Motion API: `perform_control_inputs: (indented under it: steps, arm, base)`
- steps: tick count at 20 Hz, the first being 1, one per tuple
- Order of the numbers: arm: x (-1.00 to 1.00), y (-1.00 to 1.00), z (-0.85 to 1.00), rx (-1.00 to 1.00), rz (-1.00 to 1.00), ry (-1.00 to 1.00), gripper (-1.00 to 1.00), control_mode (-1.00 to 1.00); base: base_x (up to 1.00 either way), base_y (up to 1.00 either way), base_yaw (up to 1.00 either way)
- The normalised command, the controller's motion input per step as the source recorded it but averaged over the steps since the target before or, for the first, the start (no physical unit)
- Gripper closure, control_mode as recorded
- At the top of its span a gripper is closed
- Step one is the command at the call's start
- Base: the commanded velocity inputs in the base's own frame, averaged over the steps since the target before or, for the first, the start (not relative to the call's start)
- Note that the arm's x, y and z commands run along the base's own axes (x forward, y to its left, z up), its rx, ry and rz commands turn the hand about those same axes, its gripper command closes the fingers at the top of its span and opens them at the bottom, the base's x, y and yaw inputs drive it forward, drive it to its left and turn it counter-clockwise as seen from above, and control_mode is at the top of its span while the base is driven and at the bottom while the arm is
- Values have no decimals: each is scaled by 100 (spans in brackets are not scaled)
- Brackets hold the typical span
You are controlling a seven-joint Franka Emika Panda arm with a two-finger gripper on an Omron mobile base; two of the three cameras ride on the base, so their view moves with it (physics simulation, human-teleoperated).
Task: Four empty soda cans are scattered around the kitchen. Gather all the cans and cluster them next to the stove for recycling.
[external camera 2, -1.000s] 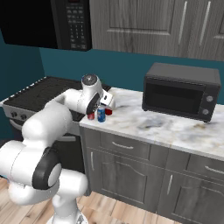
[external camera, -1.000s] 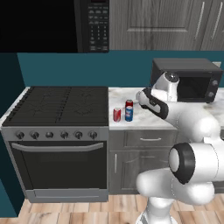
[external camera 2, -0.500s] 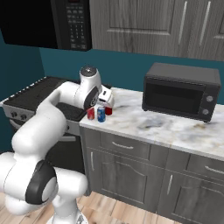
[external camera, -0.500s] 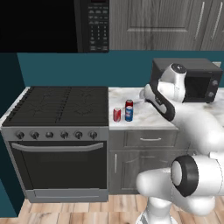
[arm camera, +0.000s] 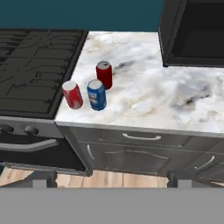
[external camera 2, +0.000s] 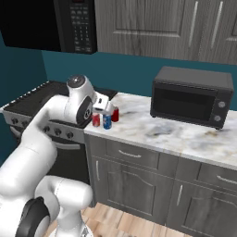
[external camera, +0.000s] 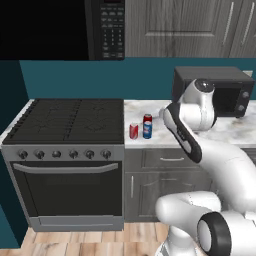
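Observation:
Three soda cans stand upright in a tight group on the marble counter, right beside the stove [arm camera: 35,65] [external camera: 70,120]. They are a red can [arm camera: 72,94] [external camera: 133,131] nearest the stove, a blue can with a white band [arm camera: 96,94] [external camera: 147,129], and a second red can [arm camera: 104,75] [external camera 2: 115,114] just behind. My gripper [arm camera: 110,178] [external camera 2: 102,103] hovers above and in front of the cans. It is open, its fingertips [arm camera: 43,178] are wide apart, and nothing is between them.
A boxy black countertop microwave [arm camera: 192,35] [external camera 2: 192,95] stands on the counter [arm camera: 144,100] to the right of the cans, with bare marble between. A black keypad microwave [external camera: 105,27] hangs over the stove. Grey drawers [arm camera: 140,140] run below the counter edge.
The arm's elbow and upper links have sunk and swung back. The hand stays near the cans and the jaws stay open. The cans have not moved.

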Motion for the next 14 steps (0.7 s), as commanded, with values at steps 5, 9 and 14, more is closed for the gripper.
perform_control_inputs:
  steps: [5,9,14]
  arm:
    - [-43,7,26,-6,0,-16,-100,-100]
    - [-39,0,42,0,0,-1,-100,-100]
    - [-40,0,53,2,0,2,-100,-100]
  base:
    - [0,0,0]
    - [0,0,0]
    - [0,0,0]
